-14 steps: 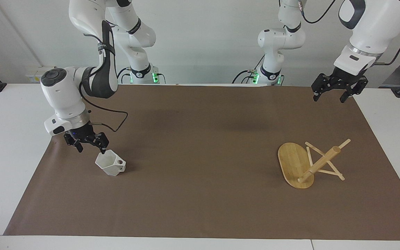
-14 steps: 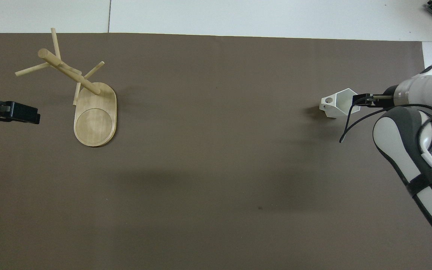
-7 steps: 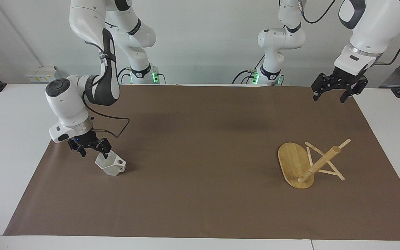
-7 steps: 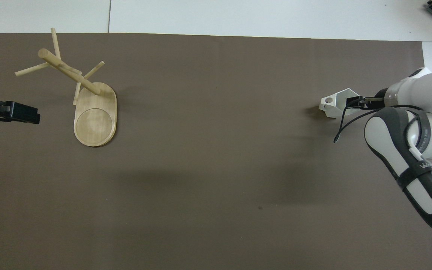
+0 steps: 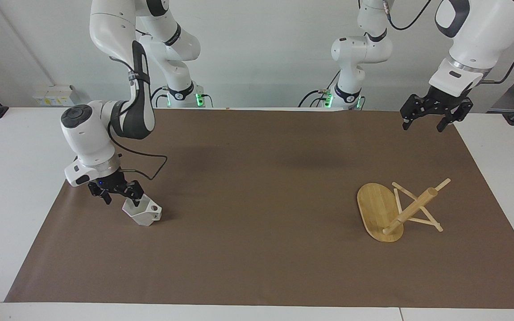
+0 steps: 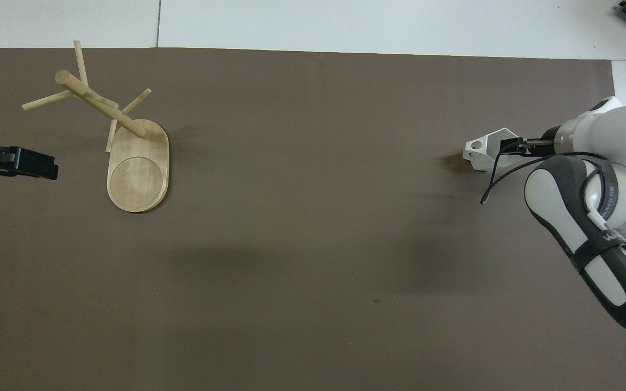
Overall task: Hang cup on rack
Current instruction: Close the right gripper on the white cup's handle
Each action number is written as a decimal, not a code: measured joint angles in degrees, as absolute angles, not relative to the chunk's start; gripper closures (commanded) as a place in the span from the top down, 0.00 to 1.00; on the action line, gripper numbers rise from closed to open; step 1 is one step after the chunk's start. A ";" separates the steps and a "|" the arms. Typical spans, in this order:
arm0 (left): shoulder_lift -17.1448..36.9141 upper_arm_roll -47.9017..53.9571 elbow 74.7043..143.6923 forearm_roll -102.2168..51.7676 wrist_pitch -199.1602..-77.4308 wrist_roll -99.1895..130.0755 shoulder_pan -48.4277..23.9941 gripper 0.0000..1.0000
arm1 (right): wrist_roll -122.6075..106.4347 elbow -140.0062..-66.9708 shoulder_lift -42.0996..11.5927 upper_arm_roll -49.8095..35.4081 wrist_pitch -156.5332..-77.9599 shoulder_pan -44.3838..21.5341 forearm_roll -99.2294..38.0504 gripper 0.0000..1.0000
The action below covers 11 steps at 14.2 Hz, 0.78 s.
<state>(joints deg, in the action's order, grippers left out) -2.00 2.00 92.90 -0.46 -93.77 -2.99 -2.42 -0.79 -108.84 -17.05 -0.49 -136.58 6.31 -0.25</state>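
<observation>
White cup (tilted on brown mat) between right gripper fingers, spread wide; left gripper fingers apart.

The cup looks matt white, the rack smooth pale wood, the table cover matt brown.

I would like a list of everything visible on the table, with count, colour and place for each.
cup: one, white, on the brown mat at the right arm's end of the table.
rack: one, light bamboo, on the mat at the left arm's end.
mat: one, brown, covering the table.
right end effector: one, black, open, low at the cup's rim.
left end effector: one, black, open, raised over the mat's corner, waiting.
</observation>
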 measured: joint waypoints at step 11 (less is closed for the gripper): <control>-2.00 2.00 92.90 -0.46 -93.77 -2.99 -2.42 1.00 | -0.79 -108.83 -17.21 -0.52 -136.74 6.24 -0.25 0.00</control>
<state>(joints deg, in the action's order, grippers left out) -2.00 2.00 92.90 -0.46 -93.77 -2.99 -2.42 -0.79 -108.83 -17.21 -0.52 -136.74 6.24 -0.25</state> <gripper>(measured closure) 0.000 0.617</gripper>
